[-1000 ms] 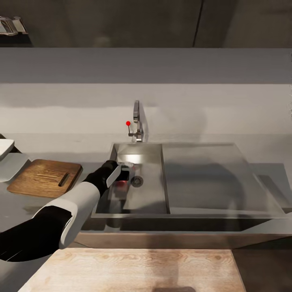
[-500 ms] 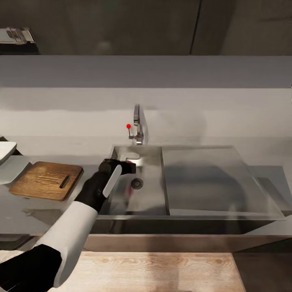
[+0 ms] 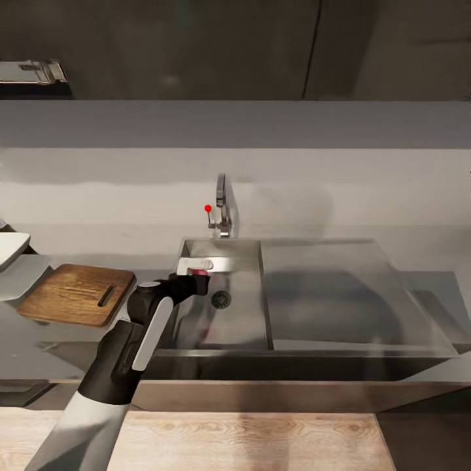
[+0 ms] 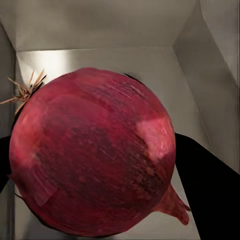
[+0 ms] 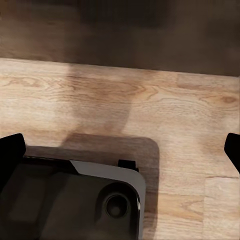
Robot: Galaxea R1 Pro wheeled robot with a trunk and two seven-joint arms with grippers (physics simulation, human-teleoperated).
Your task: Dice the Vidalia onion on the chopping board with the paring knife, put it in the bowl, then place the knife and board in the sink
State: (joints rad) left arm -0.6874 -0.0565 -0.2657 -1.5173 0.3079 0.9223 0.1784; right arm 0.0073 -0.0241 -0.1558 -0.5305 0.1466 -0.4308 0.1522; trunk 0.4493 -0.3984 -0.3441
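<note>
The Vidalia onion [image 4: 92,150], dark red with a dry root tuft, is clamped between the black fingers [image 4: 210,195] of my left gripper [image 4: 100,165]. In the head view the left gripper [image 3: 198,279] holds the onion [image 3: 198,270] above the sink [image 3: 245,327], near its back left corner, left of the drain [image 3: 221,299]. The chopping board [image 3: 78,294] lies bare on the countertop [image 3: 26,337] left of the sink. The white bowl [image 3: 10,247] sits at the left edge. My right gripper [image 5: 120,147] hangs open over a wooden floor. The paring knife is out of view.
The chrome tap [image 3: 222,203] with its red knob [image 3: 208,209] stands behind the basin. A flat steel drainboard [image 3: 340,294] lies right of the basin. Dark cabinets hang above the grey wall. The robot's dark base [image 5: 70,200] sits under the right gripper.
My left gripper has risen from the sink floor near the drain, carrying the onion up towards the back left corner. The head camera has tilted, shifting the whole scene slightly down.
</note>
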